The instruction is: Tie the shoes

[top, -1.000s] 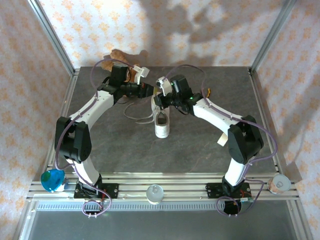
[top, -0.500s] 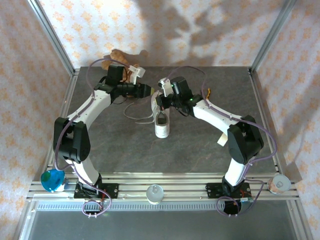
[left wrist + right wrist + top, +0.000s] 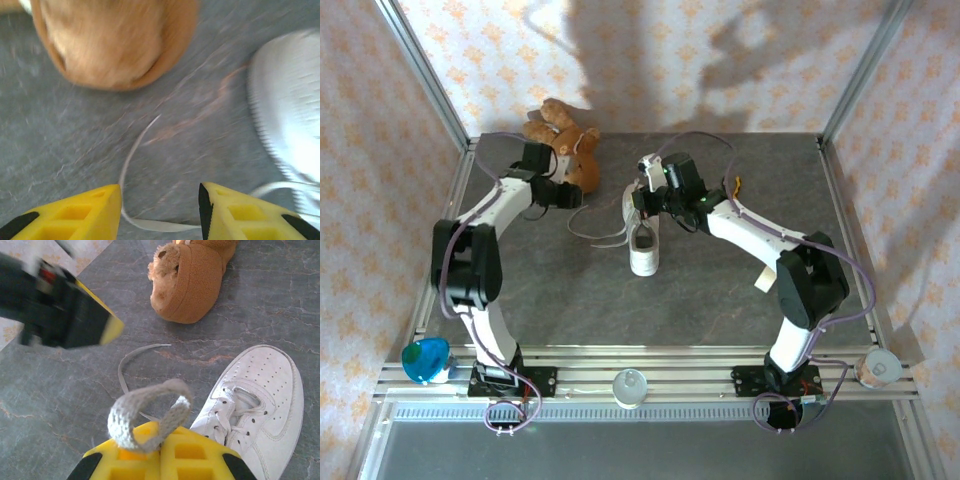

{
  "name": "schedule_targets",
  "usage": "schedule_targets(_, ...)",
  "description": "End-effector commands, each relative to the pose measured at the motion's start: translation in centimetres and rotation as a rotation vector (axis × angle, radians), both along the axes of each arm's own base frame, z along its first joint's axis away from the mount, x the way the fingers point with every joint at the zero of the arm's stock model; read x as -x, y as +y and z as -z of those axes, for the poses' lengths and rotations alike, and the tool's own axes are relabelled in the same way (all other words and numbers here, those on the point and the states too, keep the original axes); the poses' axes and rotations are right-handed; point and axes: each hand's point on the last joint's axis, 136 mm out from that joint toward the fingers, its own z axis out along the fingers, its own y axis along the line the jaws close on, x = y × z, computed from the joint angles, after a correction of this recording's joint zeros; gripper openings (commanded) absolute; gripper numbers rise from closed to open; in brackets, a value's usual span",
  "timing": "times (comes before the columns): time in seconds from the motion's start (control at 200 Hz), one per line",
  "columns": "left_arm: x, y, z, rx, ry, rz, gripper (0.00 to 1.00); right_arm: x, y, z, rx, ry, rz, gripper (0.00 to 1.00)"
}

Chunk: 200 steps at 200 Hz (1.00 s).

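Across the grey stone-patterned tabletop (image 3: 720,290) the two bulkiest loose things are a brown plush teddy bear (image 3: 563,135) slumped at the far left edge and, near the middle between the two arms, the small white low-top sneaker (image 3: 643,250), lying flat. The bear's head is close to the sneaker but does not touch it.

Over the far end of the sneaker, the yellow right fingers (image 3: 185,455) are pressed together on a loop of white lace (image 3: 121,420), which stands up above them as a neat bow ear. Off to the left, beside the bear's head, the yellow left fingers (image 3: 80,212) stand apart with nothing in them. They hang above a loose lace end (image 3: 132,150) that curves over the bare stone between them.

From where I stand, the job in hand looks like collecting that free strand so it can be wrapped round the held loop. To do it well, I'd bring the left fingers straight down astride the strand, where it lies flat and clear of both the bear and the sneaker's side. They should close only once the thin lace sits squarely between the pads, since it could easily slip out sideways. The right side should hold the loop steady and leave a little slack, so any pull goes into the lace and doesn't drag the light sneaker.
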Motion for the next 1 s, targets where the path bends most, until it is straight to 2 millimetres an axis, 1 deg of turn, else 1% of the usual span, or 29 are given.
schedule_targets(0.0,0.9,2.3,3.1,-0.143,0.121,-0.043,0.45,0.1,-0.2,-2.6,-0.033,-0.041,0.017,0.00)
schedule_targets(0.185,1.4,2.5,6.2,-0.158,0.199,-0.061,0.46,0.3,-0.5,-2.4,-0.022,-0.035,0.021,0.00)
schedule_targets(0.26,1.5,2.5,7.0,-0.159,0.215,-0.055,0.46,0.3,-0.5,-2.5,-0.021,-0.035,0.021,0.00)
schedule_targets(0.285,1.5,2.4,7.0,-0.160,0.224,-0.046,0.44,0.3,-0.5,-2.6,-0.023,-0.039,0.021,0.00)
schedule_targets(0.32,1.5,2.2,7.1,-0.155,0.226,-0.038,0.39,0.3,-0.5,-2.6,-0.022,-0.037,0.022,0.00)
schedule_targets(0.35,1.5,2.0,7.1,-0.146,0.227,-0.031,0.32,0.3,-0.5,-2.5,-0.020,-0.035,0.022,0.00)
schedule_targets(0.41,1.6,1.7,6.7,-0.132,0.227,-0.020,0.14,0.2,-0.5,-2.5,-0.020,-0.030,0.028,0.00)
schedule_targets(0.425,1.6,1.7,6.5,-0.127,0.223,-0.019,0.08,0.1,-0.5,-2.6,-0.022,-0.029,0.031,0.00)
schedule_targets(0.455,1.6,1.5,5.9,-0.121,0.215,-0.013,0.00,0.0,-0.5,-2.6,-0.022,-0.024,0.040,0.00)
schedule_targets(0.515,1.5,1.1,4.0,-0.110,0.175,0.003,0.00,-0.4,-0.8,-2.6,-0.017,-0.010,0.071,0.00)
schedule_targets(0.576,1.3,0.8,0.9,-0.106,0.107,0.018,0.00,-0.6,-0.8,-2.6,-0.016,0.003,0.090,0.00)
schedule_targets(0.586,1.3,0.8,0.7,-0.109,0.103,0.020,0.00,-0.7,-0.8,-2.6,-0.016,0.006,0.092,0.00)
schedule_targets(0.596,1.2,0.8,-0.6,-0.109,0.073,0.023,0.00,-0.7,-0.8,-2.5,-0.014,0.011,0.094,0.00)
schedule_targets(0.746,1.5,-0.4,-11.1,-0.113,-0.182,0.063,0.00,-1.1,-0.7,-2.0,-0.009,0.057,0.119,0.00)
schedule_targets(0.816,2.1,-1.5,-15.5,-0.130,-0.297,0.098,0.00,-1.3,-0.6,-2.1,-0.023,0.071,0.130,0.00)
schedule_targets(0.846,2.5,-2.2,-17.1,-0.137,-0.340,0.122,0.00,-1.4,-0.5,-2.2,-0.031,0.075,0.134,0.00)
schedule_targets(0.931,3.9,-4.4,-20.6,-0.148,-0.442,0.184,0.00,-1.8,-0.8,-2.4,-0.041,0.094,0.173,0.00)
schedule_targets(0.996,5.0,-6.0,-22.2,-0.142,-0.495,0.222,0.00,-2.1,-0.8,-2.6,-0.058,0.111,0.172,0.00)
